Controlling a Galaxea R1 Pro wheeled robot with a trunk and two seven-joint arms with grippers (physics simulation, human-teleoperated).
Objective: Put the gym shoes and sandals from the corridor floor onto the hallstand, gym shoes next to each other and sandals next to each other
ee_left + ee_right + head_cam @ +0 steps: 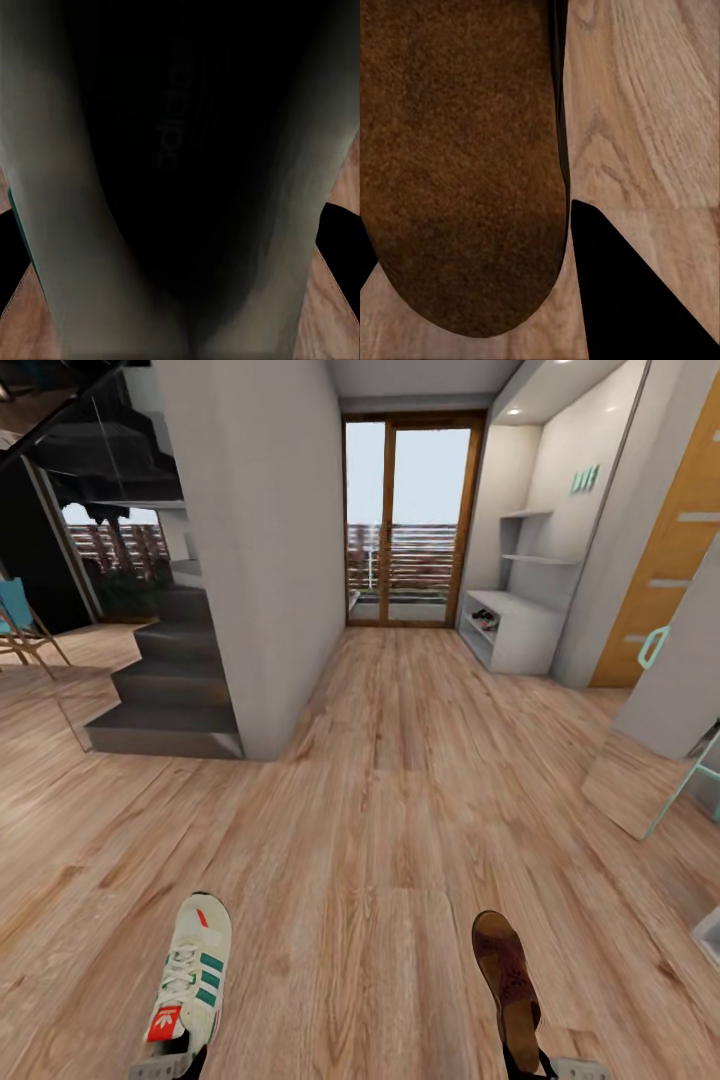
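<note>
A cream-white gym shoe [190, 985] with green stripes and a red tongue label hangs toe-forward at the lower left of the head view, my left gripper [165, 1063] shut on its heel end. Its dark inside [172, 150] fills the left wrist view. At the lower right, my right gripper [540, 1065] is shut on a brown sandal [508, 985], whose footbed [457, 150] lies beside a black finger [637, 292]. The pale hallstand [520, 630] stands far ahead on the right, with small dark items on its low shelf [485, 622]. The second shoe and second sandal are out of view.
The wood-plank corridor floor [370, 810] runs ahead to a glass door [410, 520]. A grey wall block [265, 540] and dark stairs [165, 690] stand on the left. At the right are an orange-brown door [665, 560] and a mirrored panel [640, 780].
</note>
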